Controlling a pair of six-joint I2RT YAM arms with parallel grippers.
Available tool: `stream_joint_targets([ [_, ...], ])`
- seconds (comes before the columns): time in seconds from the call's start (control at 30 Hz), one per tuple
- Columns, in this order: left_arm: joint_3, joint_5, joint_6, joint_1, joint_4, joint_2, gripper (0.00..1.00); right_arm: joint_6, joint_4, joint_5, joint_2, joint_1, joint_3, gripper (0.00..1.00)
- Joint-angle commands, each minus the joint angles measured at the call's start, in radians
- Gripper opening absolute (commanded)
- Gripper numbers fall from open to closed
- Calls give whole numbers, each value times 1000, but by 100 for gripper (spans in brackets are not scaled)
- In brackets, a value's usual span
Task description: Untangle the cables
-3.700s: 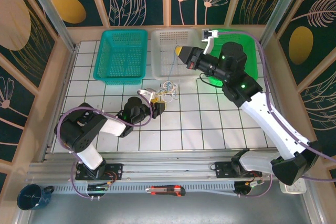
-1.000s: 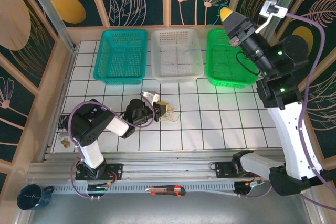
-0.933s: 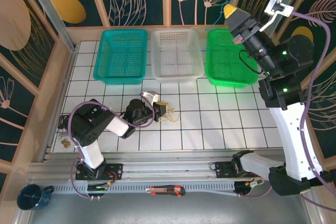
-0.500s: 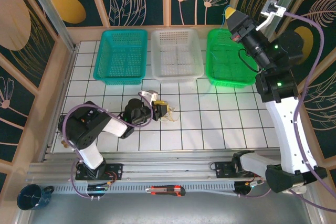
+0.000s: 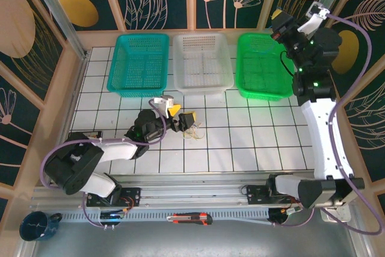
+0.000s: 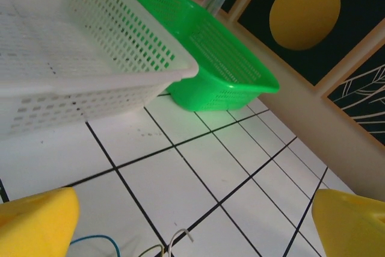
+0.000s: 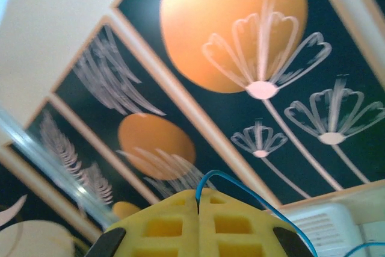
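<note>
A dark mug (image 5: 35, 226) stands at the far left, beyond the near corner of the tiled table (image 5: 240, 142). At the back of the table a teal basket (image 5: 138, 64) is the first in a row of three.

In front of it the left arm lies low over the tiles. The left gripper (image 5: 183, 115) points right, toward the cables (image 5: 194, 130). Its yellow fingers (image 6: 36, 221) are spread wide and grip nothing. In the left wrist view bare tile lies between them. At the bottom edge of that view the ends of a blue, a dark and a whitish strand rest on the tile, and neither finger touches them.

The cables form a small loose heap of thin loops just to the right of that gripper. The heap lies on the tiles in front of the white basket (image 5: 201, 61) and apart from it. That basket is the middle one of the row, and the green basket (image 5: 264, 67) stands just beside it on the right.

The right arm rises tall from its base. The right gripper (image 5: 278, 19) is held high over the back right corner of the green basket. In the right wrist view its two yellow fingers are pressed together. The blue cable (image 7: 252, 194) is pinched in the seam between them. It comes out at the tips, arches up and to the right, and drops toward the bottom right corner. Where it runs beyond that cannot be told.
</note>
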Motion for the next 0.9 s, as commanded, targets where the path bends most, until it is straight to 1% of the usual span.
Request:
stream_joint_targets([
  [0.0, 28, -30, -28, -4, -45, -56, 99, -62, 76, 82, 46, -27, -58, 0],
  [0.17, 46, -53, -62, -4, -103, -108, 99, -94, 118, 148, 124, -46, -195, 0],
  [0.3, 64, -65, -85, -5, -156, -142, 99, -97, 146, 176, 185, -54, -305, 0],
  [0.4, 65, -74, -102, -4, -170, -164, 99, -100, 156, 199, 226, -57, -341, 0],
  [0.5, 59, -84, -115, -4, -168, -181, 99, -104, 153, 228, 279, -60, -329, 0],
  [0.63, 49, -91, -125, -5, -166, -193, 99, -105, 124, 252, 366, -69, -245, 0],
  [0.73, 45, -95, -135, -5, -164, -192, 99, -115, 122, 217, 437, -78, -182, 0],
  [0.77, 45, -95, -139, -4, -164, -190, 99, -117, 105, 204, 467, -82, -154, 7],
  [0.8, 45, -93, -142, -4, -165, -189, 99, -122, 94, 185, 491, -85, -136, 20],
  [0.83, 45, -91, -143, -4, -167, -187, 99, -132, 84, 153, 515, -87, -121, 37],
  [0.87, 46, -91, -144, -5, -171, -187, 99, -139, 73, 131, 530, -87, -110, 51],
])
